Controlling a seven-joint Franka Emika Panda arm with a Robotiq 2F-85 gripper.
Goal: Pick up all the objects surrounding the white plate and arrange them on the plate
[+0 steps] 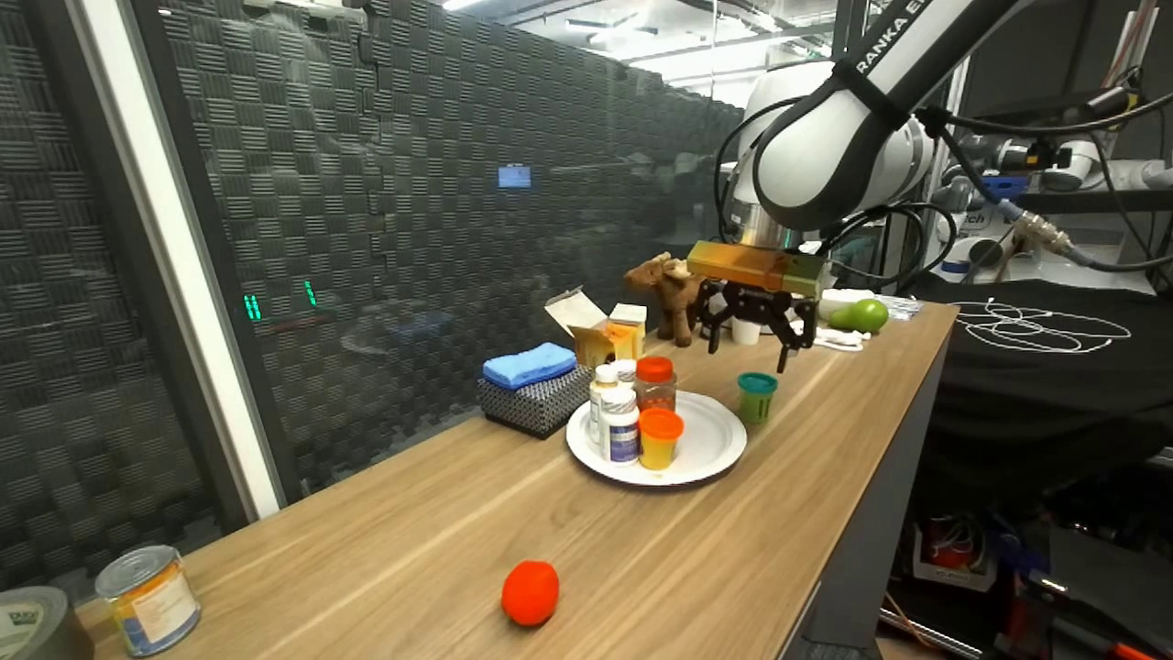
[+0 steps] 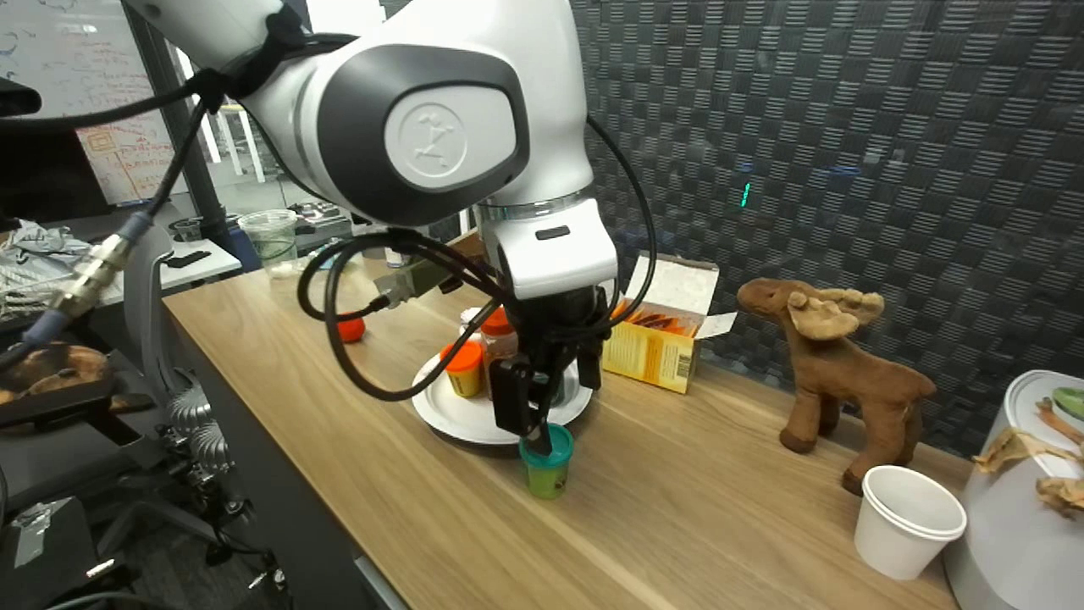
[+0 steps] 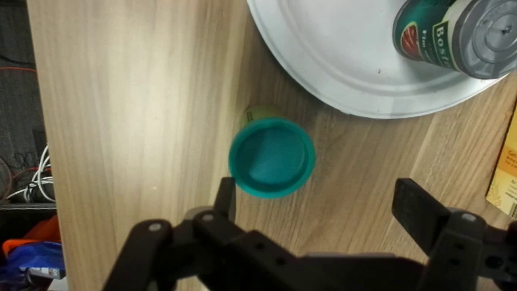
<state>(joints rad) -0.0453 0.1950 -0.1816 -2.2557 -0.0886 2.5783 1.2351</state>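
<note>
Black fingers (image 3: 422, 216) stand wide apart across the bottom of the wrist view, near a teal-lidded green tub (image 3: 272, 157) that stands upright on the table (image 3: 133, 101) just beside the white plate (image 3: 335, 52). Only that view clearly shows the dark green can (image 3: 428, 38) on the plate, close to its rim. White bottles (image 1: 619, 429), an orange-lidded yellow tub (image 1: 659, 445) and a red-lidded jar (image 1: 654, 385) stand grouped on the plate in an exterior view; the arm (image 2: 423, 135) hides part of that group in an exterior view. A red ball (image 1: 531, 593) rests on the table, well apart from the plate, in both exterior views. A pale-labelled tin can (image 1: 151, 605) and a roll of tape (image 1: 60, 623) show only in an exterior view. Wood grain runs the table's length beside dark textured wall panels (image 1: 367, 211), with a brown plush moose (image 2: 855, 373) standing near them; farther back, a whiteboard (image 2: 110, 85) with red writing appears in an exterior view.
</note>
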